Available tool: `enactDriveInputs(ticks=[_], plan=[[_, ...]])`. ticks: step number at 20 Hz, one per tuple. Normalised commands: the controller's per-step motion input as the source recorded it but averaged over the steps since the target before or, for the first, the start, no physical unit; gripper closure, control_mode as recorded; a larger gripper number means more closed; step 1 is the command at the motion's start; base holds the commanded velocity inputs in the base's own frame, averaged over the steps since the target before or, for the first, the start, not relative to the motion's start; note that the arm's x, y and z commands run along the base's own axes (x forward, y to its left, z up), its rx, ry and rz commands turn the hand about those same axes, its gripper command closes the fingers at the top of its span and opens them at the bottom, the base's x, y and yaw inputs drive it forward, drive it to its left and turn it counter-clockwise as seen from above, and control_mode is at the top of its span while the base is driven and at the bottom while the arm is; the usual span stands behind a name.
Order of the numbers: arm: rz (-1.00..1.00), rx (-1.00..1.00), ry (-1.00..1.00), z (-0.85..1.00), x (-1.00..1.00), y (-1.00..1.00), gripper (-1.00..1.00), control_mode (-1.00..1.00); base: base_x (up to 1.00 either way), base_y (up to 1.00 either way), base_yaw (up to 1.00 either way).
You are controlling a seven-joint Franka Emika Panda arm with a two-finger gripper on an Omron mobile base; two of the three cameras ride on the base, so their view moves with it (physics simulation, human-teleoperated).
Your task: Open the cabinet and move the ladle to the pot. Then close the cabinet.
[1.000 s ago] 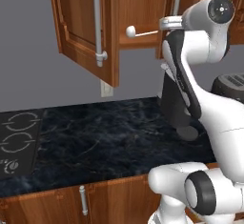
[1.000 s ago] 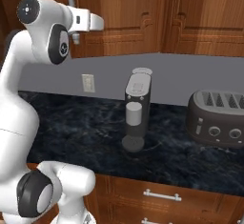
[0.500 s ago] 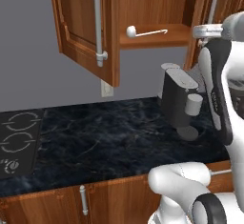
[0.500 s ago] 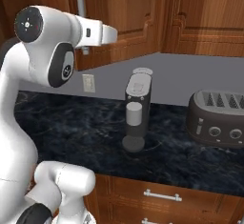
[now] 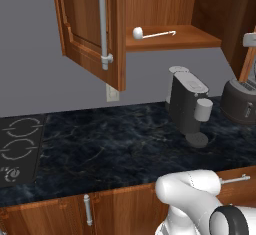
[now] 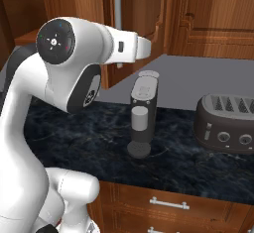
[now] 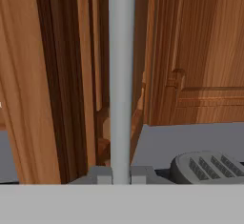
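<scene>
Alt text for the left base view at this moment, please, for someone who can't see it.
A reddish-brown wall cabinet hangs open, its left door swung out, and a small whitish ladle lies on the shelf inside. Below, a dark coffee machine and a toaster stand on the black marbled counter, with a cooktop at far left.

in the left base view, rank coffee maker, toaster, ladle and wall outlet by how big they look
1. coffee maker
2. toaster, though the frame edge cuts it off, so its rank is unsure
3. ladle
4. wall outlet, partly hidden behind the open cabinet door
</scene>
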Motion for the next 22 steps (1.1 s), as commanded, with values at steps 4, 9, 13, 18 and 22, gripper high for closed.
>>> enactDriveInputs(ticks=[4, 9, 13, 18, 22], plan=[[0.02, 0.0, 0.0, 0.03, -0.96, 0.46, -1.0, -1.0, 0.0, 0.0, 0.0], [0.08, 0.0, 0.0, 0.19, -1.0, 0.67, -1.0, -1.0, 0.0, 0.0, 0.0], [0.15, 0.0, 0.0, 0.23, -0.88, 0.73, -1.0, -1.0, 0.0, 0.0, 0.0], [0.2, 0.01, 0.07, 0.14, -0.08, 0.64, -1.0, -1.0, 0.0, 0.0, 0.0], [0.18, 0.03, 0.17, 0.0, 0.33, 0.59, -1.0, -1.0, 0.0, 0.0, 0.0]])
